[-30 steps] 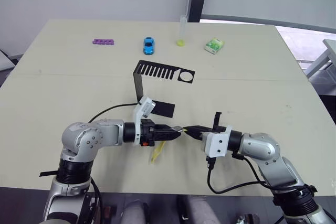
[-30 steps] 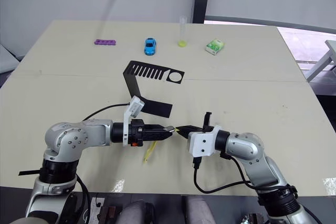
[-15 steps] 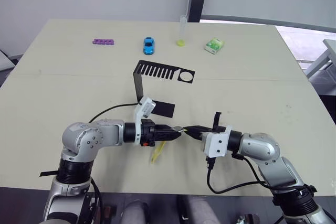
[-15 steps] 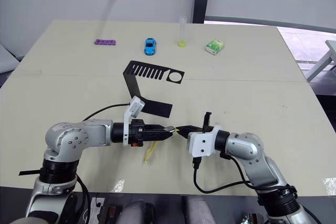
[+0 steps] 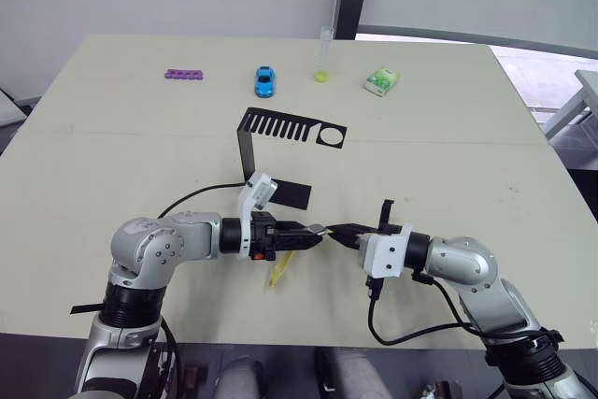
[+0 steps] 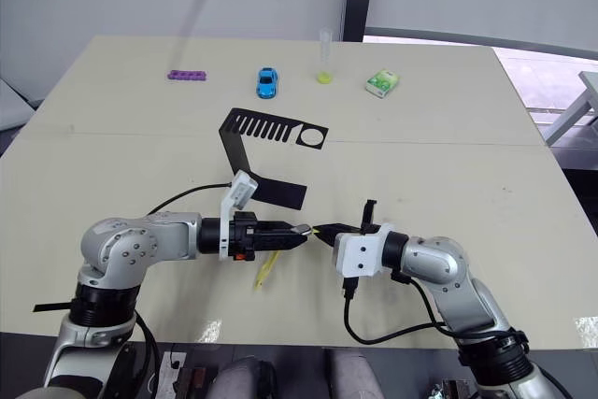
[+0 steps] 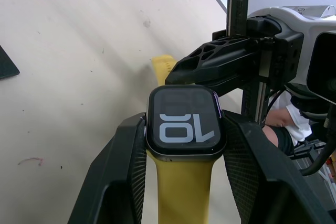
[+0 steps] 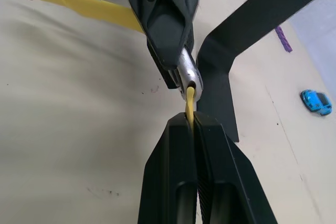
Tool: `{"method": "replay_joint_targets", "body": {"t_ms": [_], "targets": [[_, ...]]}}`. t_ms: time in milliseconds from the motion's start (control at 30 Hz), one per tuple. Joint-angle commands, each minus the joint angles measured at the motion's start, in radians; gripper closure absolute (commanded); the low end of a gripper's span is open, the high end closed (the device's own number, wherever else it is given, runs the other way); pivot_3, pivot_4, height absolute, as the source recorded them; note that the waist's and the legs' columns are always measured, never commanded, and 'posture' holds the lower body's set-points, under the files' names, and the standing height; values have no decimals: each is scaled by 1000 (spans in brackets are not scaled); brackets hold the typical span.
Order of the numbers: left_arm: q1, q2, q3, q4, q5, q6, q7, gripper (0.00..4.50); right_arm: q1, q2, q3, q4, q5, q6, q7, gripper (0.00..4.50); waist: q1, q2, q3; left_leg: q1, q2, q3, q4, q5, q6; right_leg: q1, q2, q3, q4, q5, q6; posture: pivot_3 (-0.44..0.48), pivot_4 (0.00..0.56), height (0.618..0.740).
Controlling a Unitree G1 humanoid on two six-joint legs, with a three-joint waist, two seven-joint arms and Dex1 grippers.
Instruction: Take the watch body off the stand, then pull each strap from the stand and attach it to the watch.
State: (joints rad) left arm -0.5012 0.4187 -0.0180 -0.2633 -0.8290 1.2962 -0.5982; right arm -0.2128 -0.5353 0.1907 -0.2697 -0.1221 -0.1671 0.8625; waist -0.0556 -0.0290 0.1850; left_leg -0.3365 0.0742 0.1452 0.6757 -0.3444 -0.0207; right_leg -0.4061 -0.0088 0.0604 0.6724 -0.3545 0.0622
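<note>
My left gripper (image 5: 311,234) is shut on the watch body (image 7: 185,128), a dark rounded-square case whose screen shows light digits. One yellow strap (image 7: 180,188) is joined to the case and hangs down toward the table (image 5: 277,274). Facing it, my right gripper (image 5: 338,230) is shut on the second yellow strap (image 8: 189,99). That strap's free end meets the silver edge of the watch body (image 8: 188,75). Both grippers hover just above the table near its front edge. The black stand (image 5: 291,127) sits behind them with nothing on its slotted top plate.
Along the far side of the table (image 5: 448,119) lie a purple bar (image 5: 183,74), a blue toy car (image 5: 265,80), a clear tube (image 5: 323,53) with yellow in its bottom and a green-white packet (image 5: 380,80). Black cables trail from both wrists.
</note>
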Motion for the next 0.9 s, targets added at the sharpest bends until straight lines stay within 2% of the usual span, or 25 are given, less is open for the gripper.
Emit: {"method": "replay_joint_targets", "body": {"t_ms": [33,233,333,433,533,633,733,900], "targets": [[-3,2,-23,-41,-23,-17,-39,2904,-6,-22,-12,-49,38,-47,-4,3124,0,0,0,0,0,0,0,0,0,0,0,0,0,0,0,0,150,740],[69,128,-3,-84,10,-151,-156,2904,96,-176,-139,-62,167,-112,59,34,-1,0,0,-1,0,0,-2,0,0,-1,0,0,-1,0,0,0,150,740],[125,197,6,-99,82,-351,-259,2904,147,-220,-216,-49,238,-142,65,34,-2,0,0,0,0,0,-2,0,0,-1,0,0,-1,0,0,0,150,740],[203,261,3,-89,259,-804,-465,2904,222,-231,-315,-54,391,-130,87,34,0,0,0,0,0,1,-2,0,0,-1,0,0,-2,0,0,0,150,740],[236,273,-3,-8,415,-1234,-589,2904,281,-224,-386,-82,520,-112,105,34,2,0,0,0,0,1,-5,0,0,0,0,0,-5,0,0,0,150,740],[246,269,19,88,475,-1574,-691,2904,351,-233,-465,-131,669,-57,125,34,3,0,0,0,-1,1,-6,0,0,1,-1,0,-7,0,0,0,150,740],[241,261,52,123,452,-1673,-698,2904,410,-233,-525,-176,754,9,116,34,3,0,0,0,0,1,-8,0,1,2,-1,0,-9,1,1,0,150,740],[242,268,55,132,431,-1742,-714,2904,473,-235,-554,-215,757,5,174,34,0,0,0,1,0,1,-9,-1,2,3,-1,1,-11,1,2,0,150,740]]}}
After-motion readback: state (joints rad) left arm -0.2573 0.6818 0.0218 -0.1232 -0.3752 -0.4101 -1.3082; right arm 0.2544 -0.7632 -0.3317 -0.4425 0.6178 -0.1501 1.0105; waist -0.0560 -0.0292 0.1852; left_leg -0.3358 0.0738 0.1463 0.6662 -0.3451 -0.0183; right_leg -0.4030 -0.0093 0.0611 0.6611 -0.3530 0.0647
